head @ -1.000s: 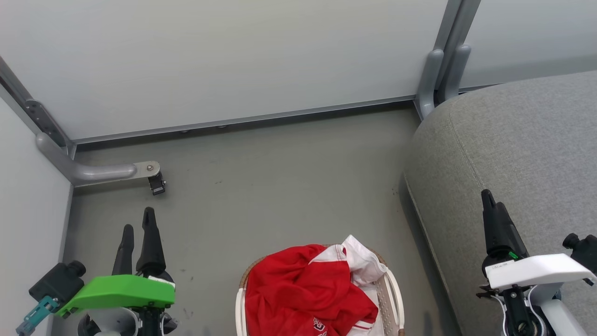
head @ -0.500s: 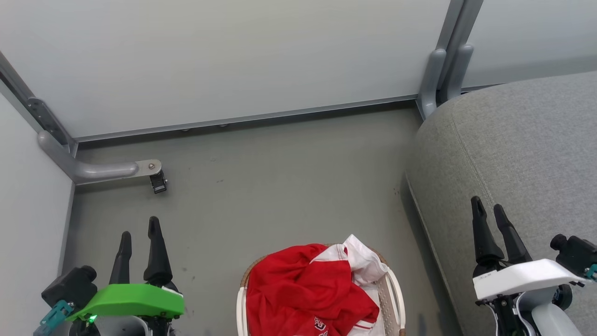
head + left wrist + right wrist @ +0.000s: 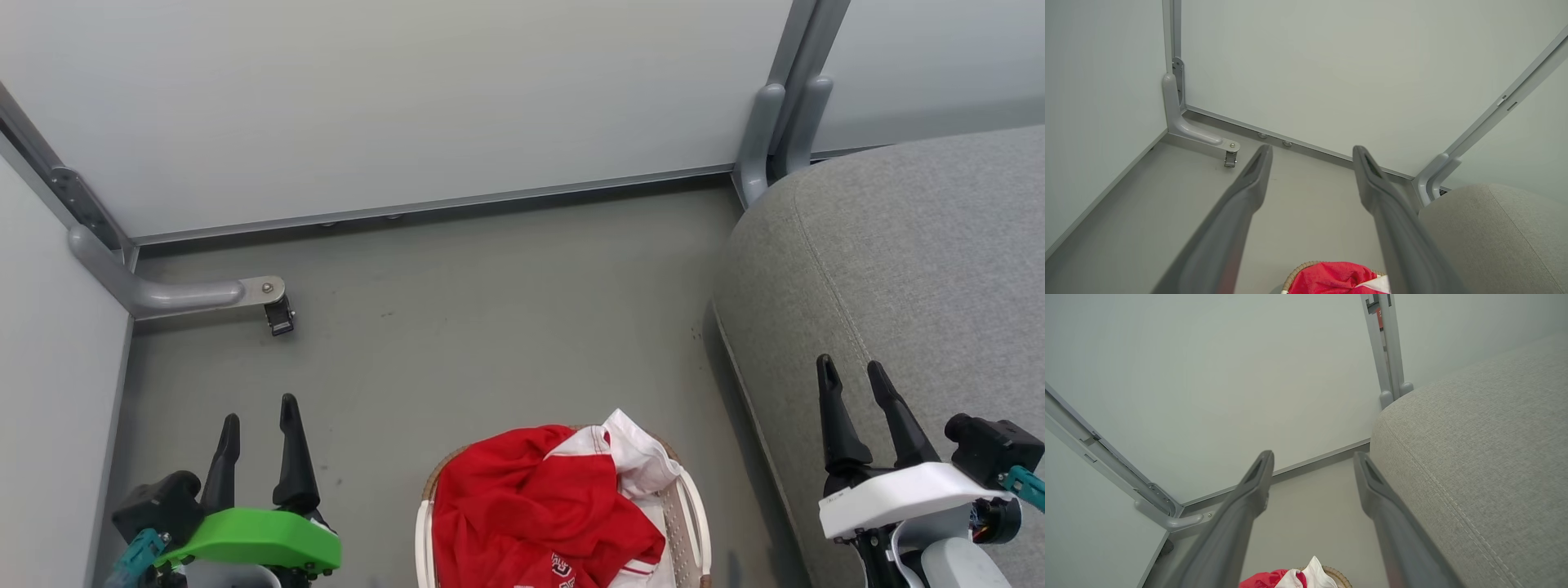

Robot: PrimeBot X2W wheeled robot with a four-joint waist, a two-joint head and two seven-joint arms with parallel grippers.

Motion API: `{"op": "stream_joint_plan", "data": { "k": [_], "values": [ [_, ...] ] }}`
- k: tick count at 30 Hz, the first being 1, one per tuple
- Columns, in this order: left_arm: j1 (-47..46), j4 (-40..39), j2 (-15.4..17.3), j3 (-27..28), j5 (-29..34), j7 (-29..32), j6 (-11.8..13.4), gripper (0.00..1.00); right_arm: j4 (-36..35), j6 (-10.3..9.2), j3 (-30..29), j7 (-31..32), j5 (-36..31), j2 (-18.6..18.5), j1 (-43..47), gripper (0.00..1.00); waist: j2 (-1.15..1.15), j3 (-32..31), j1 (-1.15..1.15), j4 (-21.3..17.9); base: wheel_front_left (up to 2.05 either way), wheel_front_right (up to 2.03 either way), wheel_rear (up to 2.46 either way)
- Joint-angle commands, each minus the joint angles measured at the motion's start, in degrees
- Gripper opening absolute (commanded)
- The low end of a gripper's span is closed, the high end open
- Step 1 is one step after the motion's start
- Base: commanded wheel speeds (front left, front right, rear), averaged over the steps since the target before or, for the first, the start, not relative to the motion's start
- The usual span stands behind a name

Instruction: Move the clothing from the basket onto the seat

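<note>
From the head camera, the left fingers stand spread with a clear gap between them, empty, above bare floor. The right fingers are spread much the same, also empty, and show over the near edge of the seat. The basket sits on the floor between the two arms, its near part cut by the view's bottom edge, so I cannot tell which way its long axis runs. The clothing is heaped inside it, with the red bulk toward the left fingers and a white sleeve peaking toward the right fingers. The heap lies inward of both pairs and back from their tips, toward the robot's body. Neither arm looks clearly nearer. In the left wrist view the fingers are parted wide and point at the far wall. A red fold and a strip of woven rim peek in low between them, close to the right-hand finger, with the seat beyond that finger. In the right wrist view the parted fingers frame the floor, and a scrap of red and white shows at the bottom between them, nearer the left-hand finger. The seat fills the side past the other finger. I judge that either arm must swing inward and tip down before it can reach the heap.
</note>
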Motion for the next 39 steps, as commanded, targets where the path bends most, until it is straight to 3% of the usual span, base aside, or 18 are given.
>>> {"op": "stream_joint_plan", "data": {
  "k": [1, 39],
  "values": [
    [0.57, 0.0, 0.45, -0.07, 1.34, -0.62, -0.23, 1.0, -0.17, 0.02, -0.68, -0.3, -2.01, 0.01, 0.52, 1.0, 0.0, 0.03, 0.0, 0.05, 0.0, 0.0, 0.0],
    [1.86, 3.31, 0.59, -1.97, 17.11, -5.05, 0.06, 1.0, 0.81, 0.01, -5.57, -0.39, -24.11, 3.75, 2.08, 1.0, 0.0, 0.6, 0.0, 0.76, 0.0, 0.0, 0.0]
  ]
}}
